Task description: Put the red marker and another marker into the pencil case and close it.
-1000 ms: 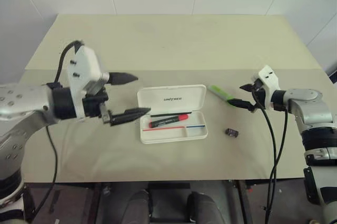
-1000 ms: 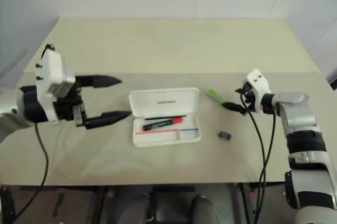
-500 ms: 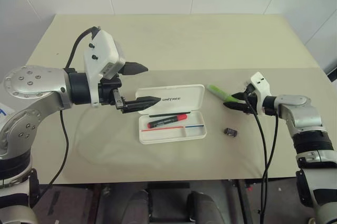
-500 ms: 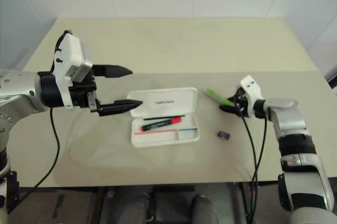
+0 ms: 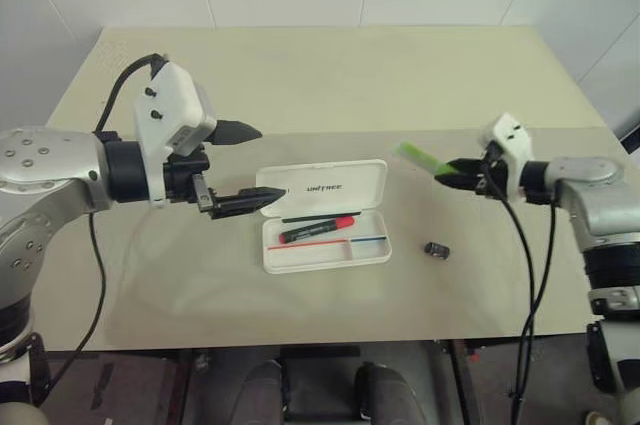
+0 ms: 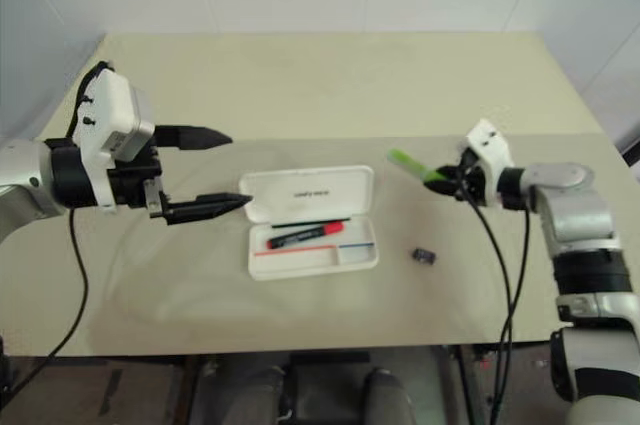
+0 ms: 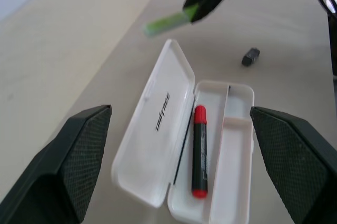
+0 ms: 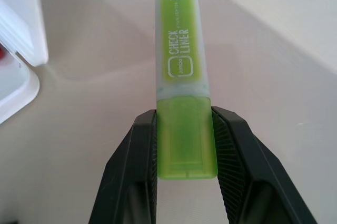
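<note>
step: carry lime-green highlighter (image 8: 183,89) left to open pencil case (image 5: 325,215) | right hand (image 5: 470,167) pinching its rear end, keep level | lower beside red marker (image 5: 318,229) | left hand (image 5: 245,165) spread, clear

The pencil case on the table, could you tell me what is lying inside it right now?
The pencil case lies open with the red marker in its tray, beside red and blue stripes. Nothing else shows inside it; the lime-green highlighter is outside, held in the right gripper.

markers: 2 (image 5: 318,229) (image 5: 420,156) | case: 1 (image 5: 325,243) | dark block: 1 (image 5: 437,249)
</note>
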Robot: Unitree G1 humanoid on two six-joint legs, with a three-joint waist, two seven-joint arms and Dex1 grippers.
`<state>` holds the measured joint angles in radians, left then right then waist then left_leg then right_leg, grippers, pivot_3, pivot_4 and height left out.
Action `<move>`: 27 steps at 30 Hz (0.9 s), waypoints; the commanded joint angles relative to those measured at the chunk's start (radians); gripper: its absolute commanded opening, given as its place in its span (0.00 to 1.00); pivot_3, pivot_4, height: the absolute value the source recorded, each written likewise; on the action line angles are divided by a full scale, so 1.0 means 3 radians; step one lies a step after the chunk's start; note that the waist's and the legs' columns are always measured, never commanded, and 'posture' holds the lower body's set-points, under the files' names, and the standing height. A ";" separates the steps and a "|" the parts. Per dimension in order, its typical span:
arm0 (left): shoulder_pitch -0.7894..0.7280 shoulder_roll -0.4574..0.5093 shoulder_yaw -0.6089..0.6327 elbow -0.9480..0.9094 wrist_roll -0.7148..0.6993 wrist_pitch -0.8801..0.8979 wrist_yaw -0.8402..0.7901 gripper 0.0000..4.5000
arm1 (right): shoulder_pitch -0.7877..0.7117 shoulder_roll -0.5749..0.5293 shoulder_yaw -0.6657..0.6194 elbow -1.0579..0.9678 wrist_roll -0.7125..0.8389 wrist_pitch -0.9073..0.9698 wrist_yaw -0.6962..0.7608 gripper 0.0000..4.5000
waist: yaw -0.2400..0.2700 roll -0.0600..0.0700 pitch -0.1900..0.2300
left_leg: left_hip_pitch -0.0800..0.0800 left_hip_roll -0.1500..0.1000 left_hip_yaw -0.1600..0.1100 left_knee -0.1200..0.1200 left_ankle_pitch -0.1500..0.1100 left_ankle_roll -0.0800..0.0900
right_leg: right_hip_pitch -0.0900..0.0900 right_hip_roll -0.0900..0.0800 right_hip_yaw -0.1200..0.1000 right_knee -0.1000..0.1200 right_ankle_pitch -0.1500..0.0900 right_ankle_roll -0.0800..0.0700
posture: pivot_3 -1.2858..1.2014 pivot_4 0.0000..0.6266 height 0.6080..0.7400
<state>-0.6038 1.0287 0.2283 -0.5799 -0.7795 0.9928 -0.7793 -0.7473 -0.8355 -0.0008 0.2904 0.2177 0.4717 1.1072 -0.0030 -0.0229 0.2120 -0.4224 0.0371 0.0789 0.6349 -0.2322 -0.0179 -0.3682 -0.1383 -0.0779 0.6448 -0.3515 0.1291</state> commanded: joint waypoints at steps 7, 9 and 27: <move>0.0450 0.0323 0.0384 -0.0089 0.0018 -0.0306 -0.0368 1.00 | 0.0221 -0.0482 -0.0064 -0.1142 0.0531 0.0090 0.0799 0.24 | 0.0001 -0.0001 0.0000 | -0.0001 0.0003 0.0011 -0.0005 -0.0001 0.0001 | -0.0010 0.0002 0.0010 -0.0001 0.0000 0.0000 | 0.52 0.24 1.00; 0.0533 0.0361 0.0387 -0.0108 0.0016 -0.0335 -0.0416 1.00 | 0.0193 -0.0399 -0.0024 -0.1249 0.0615 0.0105 0.0833 0.24 | -0.0007 -0.0001 0.0000 | 0.0002 0.0003 0.0017 -0.0005 -0.0001 0.0001 | -0.0014 0.0002 0.0018 0.0003 0.0000 0.0000 | 0.52 0.24 1.00; 0.1307 0.0565 0.0629 -0.0336 0.0224 -0.0389 -0.0494 1.00 | 0.0089 0.0689 0.1117 -0.1571 0.0386 0.0412 0.0393 0.24 | 0.0001 -0.0007 -0.0002 | 0.0000 0.0030 0.0040 -0.0002 -0.0008 -0.0006 | -0.0031 0.0025 0.0039 0.0005 0.0003 -0.0010 | 0.52 0.24 1.00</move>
<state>-0.2151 1.1854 0.3788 -0.6567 -0.7031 0.8739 -0.9340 -0.6973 -0.6419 0.3229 -0.1831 0.3499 0.6098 1.2367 -0.0026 -0.0251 0.2114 -0.4224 0.0463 0.0910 0.6341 -0.2347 -0.0199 -0.3774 -0.1306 -0.0662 0.6469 -0.3506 0.1260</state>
